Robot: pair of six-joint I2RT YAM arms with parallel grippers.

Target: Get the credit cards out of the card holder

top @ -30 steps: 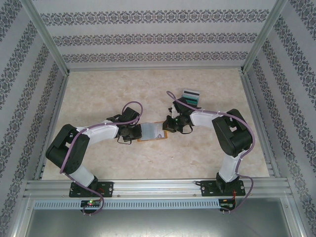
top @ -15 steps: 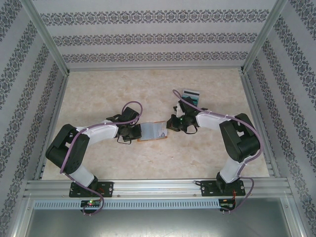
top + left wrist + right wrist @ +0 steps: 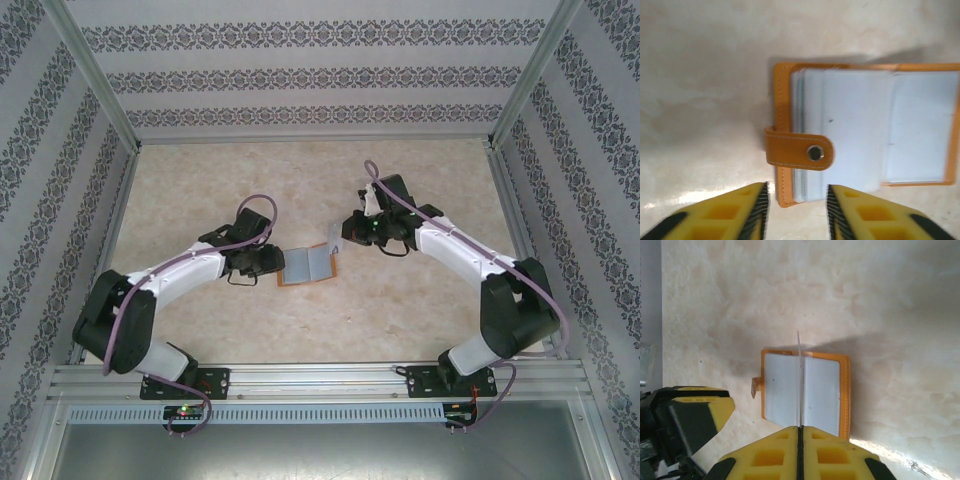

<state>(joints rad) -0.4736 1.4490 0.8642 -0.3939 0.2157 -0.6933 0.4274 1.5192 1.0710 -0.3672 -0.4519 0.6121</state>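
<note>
The orange card holder (image 3: 308, 266) lies open and flat on the table, pale pockets up (image 3: 812, 390), its snap strap (image 3: 800, 152) sticking up at the left edge. My left gripper (image 3: 268, 262) is just left of it, low, its jaws open (image 3: 797, 210) around empty space in front of the holder's near corner. My right gripper (image 3: 346, 236) hangs above the holder's right end and is shut (image 3: 800, 429) on one thin credit card (image 3: 799, 380), seen edge-on and standing upright over the holder's fold. Any cards still in the pockets are hidden.
Beige marbled tabletop (image 3: 230, 190) stretches around the holder. Aluminium rails run along the near edge (image 3: 320, 378) and both sides, with patterned walls behind them. The left gripper's yellow finger (image 3: 700, 407) shows beside the holder in the right wrist view.
My left gripper has opened and drawn back off the holder's left edge. The right arm has risen and swung toward the back, carrying the card out of the holder.
</note>
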